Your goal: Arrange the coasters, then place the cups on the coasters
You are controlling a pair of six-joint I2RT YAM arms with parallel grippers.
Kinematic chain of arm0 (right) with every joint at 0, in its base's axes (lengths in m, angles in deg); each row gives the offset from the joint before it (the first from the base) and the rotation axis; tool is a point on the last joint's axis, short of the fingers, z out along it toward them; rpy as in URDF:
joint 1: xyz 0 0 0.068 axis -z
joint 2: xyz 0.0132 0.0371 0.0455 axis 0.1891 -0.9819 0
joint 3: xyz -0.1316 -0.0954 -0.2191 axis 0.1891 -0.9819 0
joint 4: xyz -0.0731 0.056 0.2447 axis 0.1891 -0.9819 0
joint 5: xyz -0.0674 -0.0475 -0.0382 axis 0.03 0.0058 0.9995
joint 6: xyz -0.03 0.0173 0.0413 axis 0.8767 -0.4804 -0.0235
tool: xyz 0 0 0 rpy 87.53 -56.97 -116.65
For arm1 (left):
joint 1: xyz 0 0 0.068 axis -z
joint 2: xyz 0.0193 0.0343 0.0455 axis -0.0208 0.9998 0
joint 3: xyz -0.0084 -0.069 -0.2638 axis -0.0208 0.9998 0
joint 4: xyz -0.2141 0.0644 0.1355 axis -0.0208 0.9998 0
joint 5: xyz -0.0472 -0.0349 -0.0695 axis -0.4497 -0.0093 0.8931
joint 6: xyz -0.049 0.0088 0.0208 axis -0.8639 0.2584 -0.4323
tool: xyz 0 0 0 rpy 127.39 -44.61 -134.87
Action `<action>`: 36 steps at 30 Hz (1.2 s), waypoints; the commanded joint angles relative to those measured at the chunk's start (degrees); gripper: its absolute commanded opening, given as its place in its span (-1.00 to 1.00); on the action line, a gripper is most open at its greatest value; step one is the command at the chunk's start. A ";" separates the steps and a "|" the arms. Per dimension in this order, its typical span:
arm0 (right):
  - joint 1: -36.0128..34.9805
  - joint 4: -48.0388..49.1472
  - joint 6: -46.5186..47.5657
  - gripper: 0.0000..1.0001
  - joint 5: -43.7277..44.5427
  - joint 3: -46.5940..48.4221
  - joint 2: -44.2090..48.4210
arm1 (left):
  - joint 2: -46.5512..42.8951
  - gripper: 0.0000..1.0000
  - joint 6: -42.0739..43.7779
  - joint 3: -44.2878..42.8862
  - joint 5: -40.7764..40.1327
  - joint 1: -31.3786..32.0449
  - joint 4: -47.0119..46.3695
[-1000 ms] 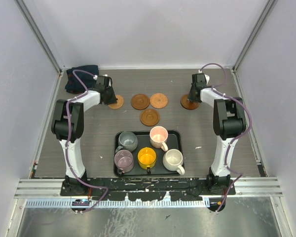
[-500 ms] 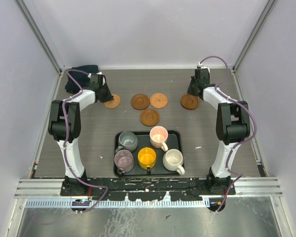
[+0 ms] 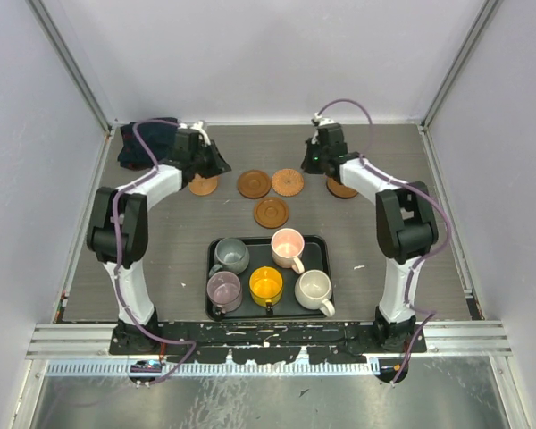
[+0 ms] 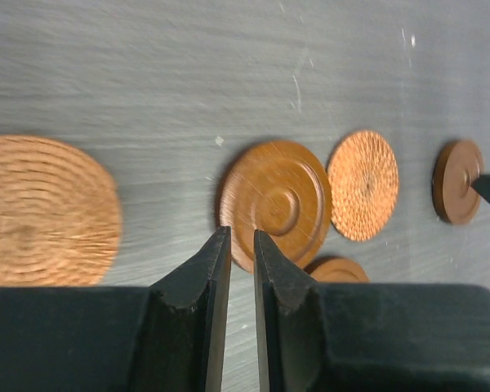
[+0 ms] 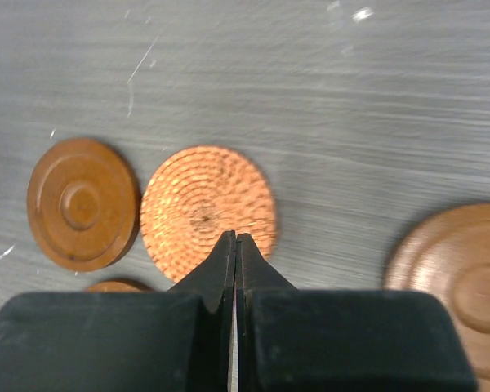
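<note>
1. Five coasters (image 3: 254, 183) lie flat toward the far edge of the table (image 3: 161, 250). Four form a loose row there, the middle two nearly touching.
2. One odd coaster (image 3: 271, 212) sits nearer the table's middle, out of that row. I judge the arranging unfinished.
3. Five cups (image 3: 266, 286) stand upright together on the black tray (image 3: 320, 241) by the near edge. They likely wait there until the coasters are set.
4. The left claw (image 4: 237, 241) is parted by only a narrow slit and holds nothing. It hangs low between the leftmost coaster (image 4: 41, 208) and the ringed coaster (image 4: 273, 200). So thin a gap suits nudging or pinching a flat disc's rim.
5. The right claw (image 5: 235, 238) is pinched fully together and empty. Its tips hang in the air to the right of the woven-faced coaster (image 5: 206, 212). Tips pressed together make a blunt point, good for sliding a disc.
6. A dark blue cloth (image 3: 147, 143) lies bunched in the far-left corner, clear of the row.
</note>
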 commanded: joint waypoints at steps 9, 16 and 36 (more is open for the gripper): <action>-6.12 -1.13 0.69 -0.98 -3.10 11.31 -9.60 | 12.06 -0.58 -0.64 -11.03 8.03 7.58 -2.06; -6.64 -2.14 0.00 -0.98 -3.10 10.57 -11.27 | 14.99 -0.56 -0.82 -11.82 8.08 7.90 -0.73; -5.40 -3.40 -1.06 -0.98 6.10 0.06 -10.44 | 14.48 -0.54 0.02 -5.77 1.24 5.61 3.78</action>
